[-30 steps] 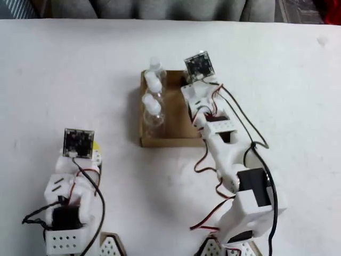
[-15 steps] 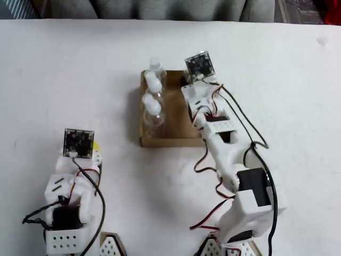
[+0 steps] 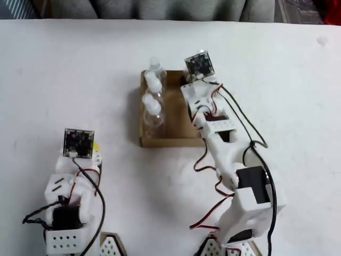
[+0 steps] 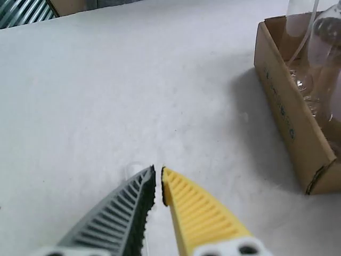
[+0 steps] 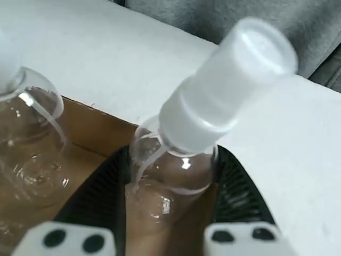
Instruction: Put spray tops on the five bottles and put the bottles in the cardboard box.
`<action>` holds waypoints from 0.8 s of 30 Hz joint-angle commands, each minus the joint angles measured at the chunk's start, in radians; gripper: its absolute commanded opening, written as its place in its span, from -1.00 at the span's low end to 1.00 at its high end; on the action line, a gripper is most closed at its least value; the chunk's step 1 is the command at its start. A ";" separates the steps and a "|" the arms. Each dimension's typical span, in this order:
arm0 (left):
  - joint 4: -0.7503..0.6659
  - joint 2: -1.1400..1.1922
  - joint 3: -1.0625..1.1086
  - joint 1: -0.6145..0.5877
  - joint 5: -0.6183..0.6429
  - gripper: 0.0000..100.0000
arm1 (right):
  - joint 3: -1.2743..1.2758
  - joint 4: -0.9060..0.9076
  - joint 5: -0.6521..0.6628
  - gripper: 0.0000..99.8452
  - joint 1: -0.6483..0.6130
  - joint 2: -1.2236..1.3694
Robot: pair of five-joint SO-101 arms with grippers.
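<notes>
The right end effector [image 5: 173,173] is closed partway around a clear bottle [image 5: 197,128], its black fingers pressed on either side of the round body just below the shoulder. The bottle leans to one side and already wears its white spray top under a frosted cap. It hangs over the right part of the cardboard box [image 3: 165,140]; I cannot tell whether its base touches the box floor. A row of other capped bottles [image 3: 153,101] stands along the box's left wall. The left end effector [image 4: 158,173] has its grey and yellow fingers closed to a hairline gap with nothing between them, low over the bare worktop [image 3: 80,69] and well apart from the box.

The bottle looks empty, so likely very light, with thin smooth plastic walls that could slip or dent under a hard squeeze. The body below the shoulder seems the sound place to hold it; the cap probably only pushes on and might pull off if gripped there. Being top-heavy and narrow, it could tip against its neighbours when let go.

No label is visible on the bottle. The box's outer wall carries a few small dark printed marks, too small to read
</notes>
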 commanded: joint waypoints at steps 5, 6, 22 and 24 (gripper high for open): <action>-0.005 -0.010 -0.002 -0.004 -0.006 -0.96 | 0.003 -0.008 -0.006 -0.96 0.005 0.018; -0.005 -0.010 -0.002 -0.004 -0.006 -0.96 | 0.003 -0.008 -0.006 -0.96 0.005 0.018; -0.005 -0.010 -0.002 -0.004 -0.006 -0.96 | 0.009 -0.004 -0.008 -0.62 0.001 0.022; -0.005 -0.010 -0.002 -0.004 -0.006 -0.96 | 0.009 -0.004 -0.008 -0.57 -0.001 0.022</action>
